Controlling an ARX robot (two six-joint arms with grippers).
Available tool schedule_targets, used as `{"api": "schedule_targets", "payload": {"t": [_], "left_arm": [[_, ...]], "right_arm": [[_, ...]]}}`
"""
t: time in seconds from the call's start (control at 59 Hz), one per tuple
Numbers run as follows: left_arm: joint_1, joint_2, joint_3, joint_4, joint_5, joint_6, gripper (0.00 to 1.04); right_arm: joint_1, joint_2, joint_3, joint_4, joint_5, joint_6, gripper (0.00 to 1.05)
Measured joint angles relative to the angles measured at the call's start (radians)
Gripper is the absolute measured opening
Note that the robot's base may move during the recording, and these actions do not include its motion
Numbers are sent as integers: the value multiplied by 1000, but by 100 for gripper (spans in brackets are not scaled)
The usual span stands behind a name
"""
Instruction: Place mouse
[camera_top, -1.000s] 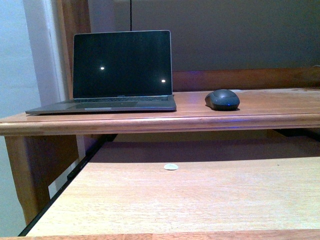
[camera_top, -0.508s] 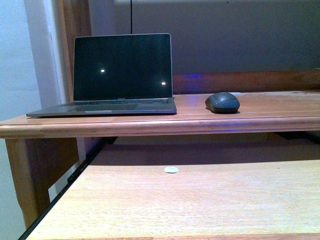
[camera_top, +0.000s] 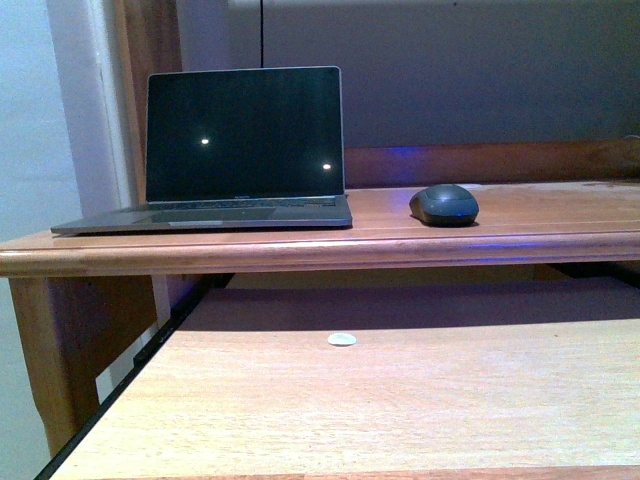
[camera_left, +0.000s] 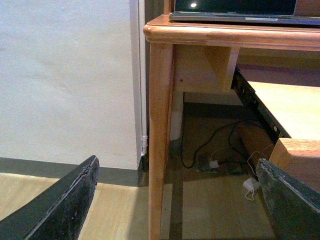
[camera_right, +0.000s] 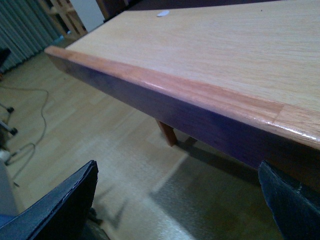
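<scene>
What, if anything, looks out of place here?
Nothing is spilled, tipped or damaged. The small dark grey oval mouse sits flat on the upper wooden desk top, right of the open grey laptop. The only stray item is a tiny white round disc lying alone on the lower light wooden shelf.

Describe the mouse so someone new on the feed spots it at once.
On the upper wooden desk top, an open laptop stands at the left. The mouse sits on the same surface to the laptop's right, apart from it. It is a small dark grey rounded oval, unlike the tiny white disc on the lower shelf.
</scene>
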Motion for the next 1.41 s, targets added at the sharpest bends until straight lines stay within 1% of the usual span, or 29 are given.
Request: {"api": "schedule_targets", "payload": {"t": [0.085, 0.136, 0.186, 0.203, 0.288, 0.322, 0.356, 0.407, 0.424, 0.441, 0.475, 0.492, 0.508, 0.525, 0.542, 0.559, 0.627, 0.644, 0.678, 0.78, 0.864, 0.898, 1.034, 1.22, 1.407], "left_arm": [[0, 0, 0, 0, 0, 0, 97], [0, 0, 0, 0, 0, 0, 97], [0, 0, 0, 0, 0, 0, 97], [0, 0, 0, 0, 0, 0, 97], [0, 0, 0, 0, 0, 0, 97], [0, 0, 0, 0, 0, 0, 97], [0, 0, 0, 0, 0, 0, 97], [0, 0, 0, 0, 0, 0, 97], [0, 0, 0, 0, 0, 0, 97], [0, 0, 0, 0, 0, 0, 97], [0, 0, 0, 0, 0, 0, 97], [0, 0, 0, 0, 0, 0, 97], [0, 0, 0, 0, 0, 0, 97], [0, 0, 0, 0, 0, 0, 97], [0, 0, 0, 0, 0, 0, 97], [0, 0, 0, 0, 0, 0, 97], [0, 0, 0, 0, 0, 0, 97], [0, 0, 0, 0, 0, 0, 97], [0, 0, 0, 0, 0, 0, 97], [0, 0, 0, 0, 0, 0, 97], [0, 0, 0, 0, 0, 0, 97], [0, 0, 0, 0, 0, 0, 97], [0, 0, 0, 0, 0, 0, 97], [0, 0, 0, 0, 0, 0, 97], [0, 0, 0, 0, 0, 0, 97]], "right_arm": [[6, -6, -17, 54, 2, 1, 97], [23, -33, -41, 138, -7, 25, 97], [47, -68, -64, 235, -25, 91, 97], [50, -72, -67, 246, -26, 91, 97], [91, -134, -108, 413, -31, 232, 97], [110, -157, -126, 486, -32, 294, 97], [137, -189, -155, 602, -29, 389, 97], [168, -216, -188, 734, -23, 497, 97], [184, -225, -204, 803, -15, 539, 97], [193, -229, -212, 837, -11, 582, 97], [234, -236, -246, 991, 14, 712, 97], [244, -236, -253, 1025, 21, 741, 97], [264, -235, -264, 1092, 36, 798, 97], [274, -234, -270, 1125, 40, 813, 97], [294, -231, -281, 1191, 64, 883, 97], [315, -226, -289, 1252, 82, 922, 97], [377, -200, -302, 1429, 142, 1089, 97], [387, -195, -303, 1456, 153, 1101, 97], [428, -169, -304, 1556, 195, 1199, 97], [519, -102, -298, 1748, 296, 1347, 97], [581, -45, -278, 1855, 369, 1450, 97], [612, -14, -260, 1902, 412, 1492, 97], [698, 83, -187, 1991, 543, 1590, 97], [778, 186, -85, 2032, 690, 1650, 97], [828, 274, 11, 2043, 823, 1667, 97]]}}
